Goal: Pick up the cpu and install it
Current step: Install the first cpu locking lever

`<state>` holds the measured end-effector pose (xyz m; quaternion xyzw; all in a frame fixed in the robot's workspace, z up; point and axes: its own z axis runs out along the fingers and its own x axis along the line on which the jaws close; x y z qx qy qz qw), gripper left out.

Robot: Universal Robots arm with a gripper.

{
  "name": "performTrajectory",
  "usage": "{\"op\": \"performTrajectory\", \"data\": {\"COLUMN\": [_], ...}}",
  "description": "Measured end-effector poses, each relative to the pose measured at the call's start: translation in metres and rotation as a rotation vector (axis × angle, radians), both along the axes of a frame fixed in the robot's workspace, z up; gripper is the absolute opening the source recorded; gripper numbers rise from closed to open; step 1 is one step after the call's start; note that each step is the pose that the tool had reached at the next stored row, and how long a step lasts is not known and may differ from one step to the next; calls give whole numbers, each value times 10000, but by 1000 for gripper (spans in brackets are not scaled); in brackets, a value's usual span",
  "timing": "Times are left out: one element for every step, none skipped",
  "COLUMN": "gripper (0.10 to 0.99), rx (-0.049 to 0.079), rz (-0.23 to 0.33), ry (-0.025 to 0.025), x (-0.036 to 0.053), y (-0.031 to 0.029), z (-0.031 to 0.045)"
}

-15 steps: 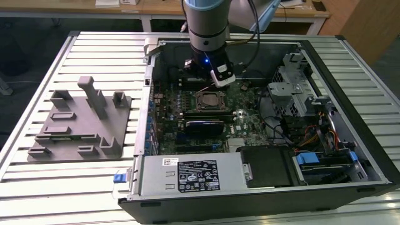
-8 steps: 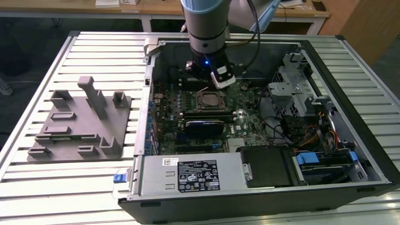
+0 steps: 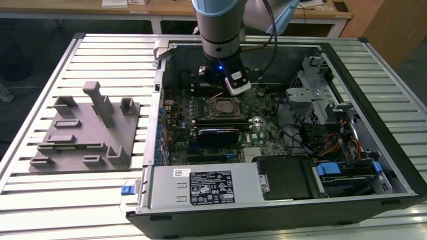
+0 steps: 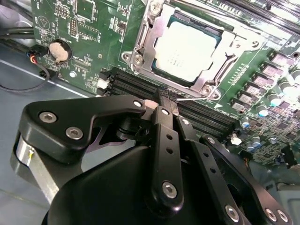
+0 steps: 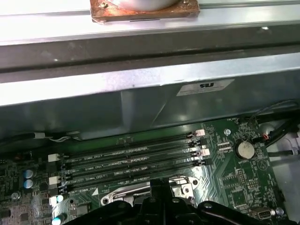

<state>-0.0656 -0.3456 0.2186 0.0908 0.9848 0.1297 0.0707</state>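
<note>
One cpu, lying flat in the motherboard socket with its pale metal top up and the socket's metal frame around all four sides. Seen likewise in the exterior view, near the middle of the green motherboard inside the open computer case.

Hand pressed together, black fingers tip against tip, gripping no part. Hovering just beside the socket on the side of the memory slots, fingertips close above a thin wire lever at the socket's edge; cannot tell whether touching it. Apart from the cpu itself.

Same hand low in the first wrist view, over the socket frame, with four memory slots and a round coin battery past it, then the case's steel wall.

On the slatted table, toward the exterior view's left and well apart from the case, a grey plastic fixture with upright posts.
</note>
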Motion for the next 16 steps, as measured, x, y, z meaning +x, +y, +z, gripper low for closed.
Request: {"op": "performTrajectory", "data": {"gripper": [106,106,106,106,106,106,106,106,106,106,106,106,106,106,106,106], "rx": [-13,-26,-40,-58,-77,-91,-105,-124,-146,-182,-222,-264,-270,-271,-272,-272], "rz": [0,-1,0,0,-1,0,1,0,-2,-5,-13,-25,-26,-25,-26,-27], "ry": [-1,-1,-1,-1,-1,-1,-2,-2,-1,0,0,0,-1,-1,-1,-1], "x": [0,0,0,0,3,13,23,31,35,37,38,38,38,38,38,38], "y": [12,26,41,55,68,77,84,90,94,95,96,96,95,95,95,95], "z": [-4,-7,-10,-14,-17,-21,-25,-28,-31,-32,-34,-34,-34,-34,-34,-34]}}
